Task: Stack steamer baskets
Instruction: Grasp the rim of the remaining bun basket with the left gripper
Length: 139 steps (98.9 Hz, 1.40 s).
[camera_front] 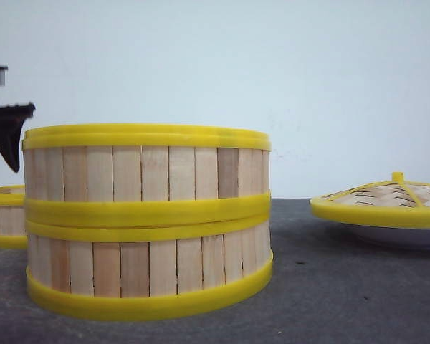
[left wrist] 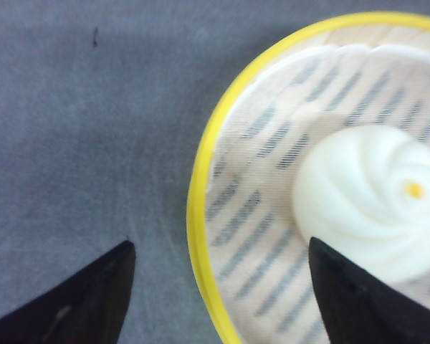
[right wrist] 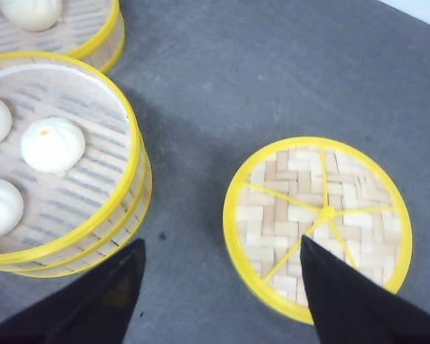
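Left gripper (left wrist: 218, 287) is hovering wide open, empty, straddling the third basket's (left wrist: 201, 215) rim (bun inside). Next it's needing to close, then lift onto the two-basket stack (camera_front: 147, 215).

Bright, even, diffuse lighting; soft shadow at three o'clock of stacked steamer baskets (right wrist: 61, 165). Left wrist view blurred, bun (left wrist: 373, 201) overexposed, out of focus.

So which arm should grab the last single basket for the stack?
Left, probably. Its hand is open astride the rim of the single basket, the one with a bun. The right hand hangs open between the two-high stack and the lid.
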### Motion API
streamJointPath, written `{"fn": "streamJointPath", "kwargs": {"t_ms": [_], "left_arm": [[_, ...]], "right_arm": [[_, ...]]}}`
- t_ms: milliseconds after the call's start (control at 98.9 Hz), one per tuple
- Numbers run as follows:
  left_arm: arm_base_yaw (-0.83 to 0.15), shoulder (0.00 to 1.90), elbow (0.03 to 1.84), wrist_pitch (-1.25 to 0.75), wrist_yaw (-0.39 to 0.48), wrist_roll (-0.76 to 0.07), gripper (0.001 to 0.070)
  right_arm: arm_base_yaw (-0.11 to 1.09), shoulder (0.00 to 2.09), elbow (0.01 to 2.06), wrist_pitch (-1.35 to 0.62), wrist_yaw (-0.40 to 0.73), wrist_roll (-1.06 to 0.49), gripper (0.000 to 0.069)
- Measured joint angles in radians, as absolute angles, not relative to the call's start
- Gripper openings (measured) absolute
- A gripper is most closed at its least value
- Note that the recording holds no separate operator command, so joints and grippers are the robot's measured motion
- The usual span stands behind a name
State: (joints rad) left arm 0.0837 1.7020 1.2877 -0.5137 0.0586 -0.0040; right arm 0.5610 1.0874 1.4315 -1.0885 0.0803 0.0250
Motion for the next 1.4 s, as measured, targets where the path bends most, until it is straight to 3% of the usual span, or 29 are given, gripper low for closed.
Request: {"fn": "streamJointPath", "kwargs": {"t_ms": [576,647,748,829,1071,1405], "left_arm": [[0.090,1.827,1.293,-0.495,0.058,-0.004,0.0465],[0.089,1.827,1.293,-0.489,0.059,-0.003,0.0399],[0.090,1.827,1.293,-0.488,0.059,-0.003,0.0195],[0.090,1.827,1.293,-0.485,0.058,-0.003,0.0106],[0.092,1.827,1.293,-0.476,0.056,-0.011,0.0027],[0.106,1.828,1.330,-0.527,0.059,-0.010,0.0022]], "right_arm": [[0.561,1.088,1.431,-1.105,0.081,0.053,0.0422],[0.561,1.088,1.431,-1.105,0.081,0.053,0.0422],[0.561,1.088,1.431,-1.106,0.081,0.053,0.0422],[0.561,1.088,1.431,-1.108,0.081,0.053,0.0422],[0.561,1.088,1.431,-1.111,0.081,0.057,0.0422],[0.561,1.088,1.431,-1.114,0.081,0.067,0.0422]]}}
